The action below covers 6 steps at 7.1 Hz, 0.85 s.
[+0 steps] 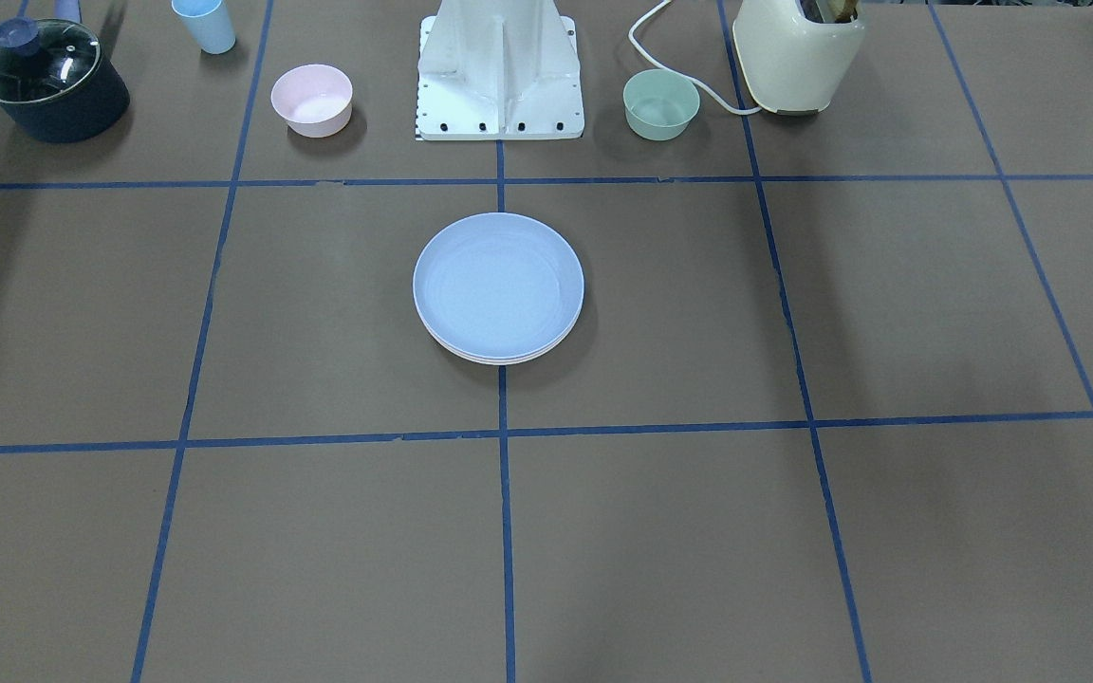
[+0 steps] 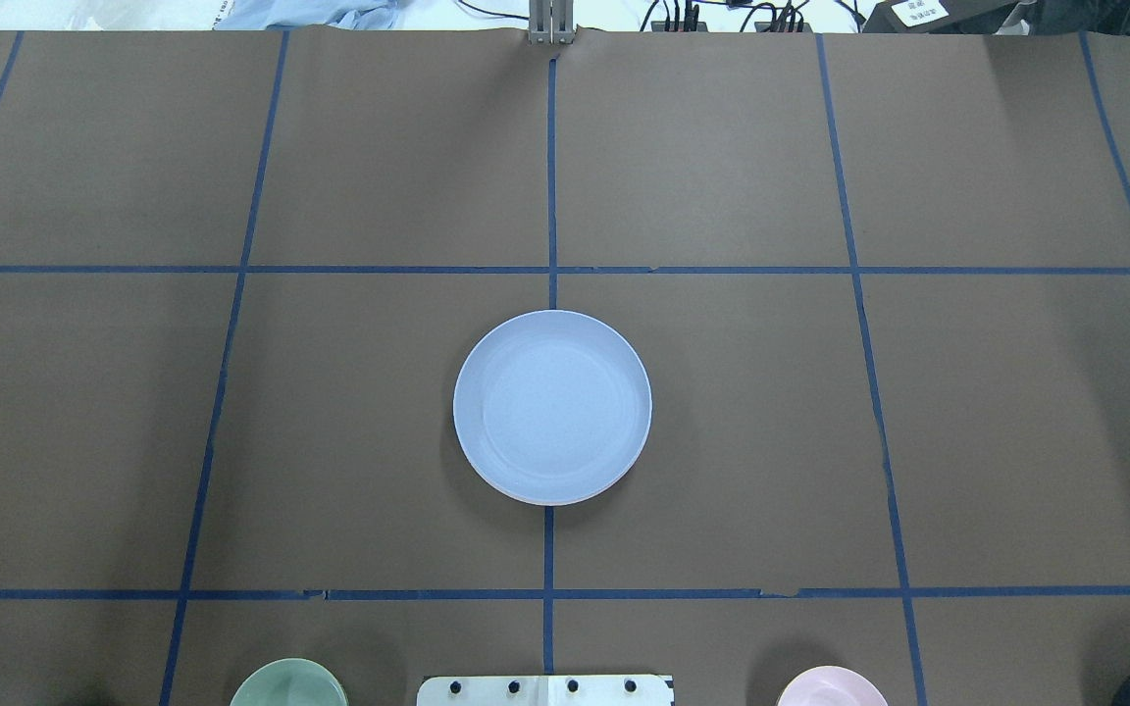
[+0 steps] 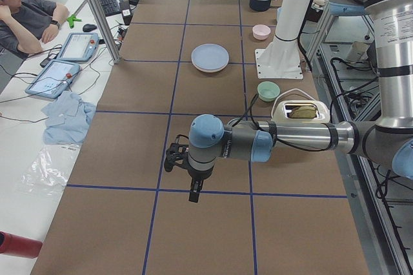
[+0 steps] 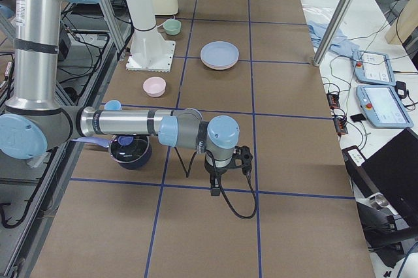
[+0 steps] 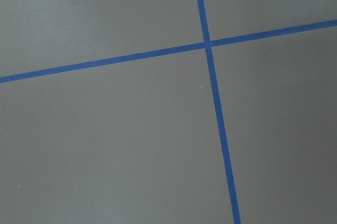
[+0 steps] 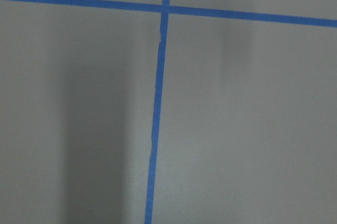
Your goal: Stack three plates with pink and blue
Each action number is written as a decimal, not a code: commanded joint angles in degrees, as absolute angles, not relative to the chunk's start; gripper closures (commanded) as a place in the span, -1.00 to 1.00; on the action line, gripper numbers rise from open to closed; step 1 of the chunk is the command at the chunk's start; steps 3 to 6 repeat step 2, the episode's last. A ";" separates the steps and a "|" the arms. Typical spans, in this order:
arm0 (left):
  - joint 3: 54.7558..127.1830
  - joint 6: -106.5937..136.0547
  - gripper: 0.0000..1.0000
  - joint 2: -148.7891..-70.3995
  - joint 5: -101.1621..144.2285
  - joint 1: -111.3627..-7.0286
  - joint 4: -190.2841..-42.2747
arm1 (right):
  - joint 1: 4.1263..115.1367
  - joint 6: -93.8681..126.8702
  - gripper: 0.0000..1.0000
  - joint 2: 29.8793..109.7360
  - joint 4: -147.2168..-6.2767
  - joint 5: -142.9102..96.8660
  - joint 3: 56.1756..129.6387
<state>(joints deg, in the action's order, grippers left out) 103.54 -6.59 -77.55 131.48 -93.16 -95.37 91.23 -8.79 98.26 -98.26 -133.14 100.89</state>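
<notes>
The light blue plate lies on top of a stack at the table's middle; it also shows in the overhead view. Thin pale rims of the plates under it show at its near edge. Both arms are far from the stack, out at the table's ends. My left gripper points down over the paper in the exterior left view. My right gripper does the same in the exterior right view. I cannot tell whether either is open or shut. Both wrist views show only brown paper and blue tape.
Along the robot's side stand a small pink bowl, a mint-green bowl, a light blue cup, a dark pot with a glass lid, a cream toaster and the white robot base.
</notes>
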 commanded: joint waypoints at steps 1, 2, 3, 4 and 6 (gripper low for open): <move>103.54 -6.68 -1.00 -77.61 131.48 -93.16 -95.54 | 91.23 -8.79 -1.00 98.26 -98.26 -133.16 100.63; 103.54 -6.68 -1.00 -77.61 131.48 -93.16 -95.54 | 91.23 -8.79 -1.00 98.26 -98.26 -133.15 100.55; 103.54 -6.68 -1.00 -77.61 131.48 -93.16 -95.54 | 91.23 -8.79 -1.00 98.26 -98.26 -133.15 100.55; 103.54 -6.68 -1.00 -77.61 131.48 -93.16 -95.54 | 91.23 -8.79 -1.00 98.26 -98.26 -133.15 100.55; 103.54 -6.68 -1.00 -77.61 131.48 -93.16 -95.54 | 91.23 -8.79 -1.00 98.26 -98.26 -133.15 100.55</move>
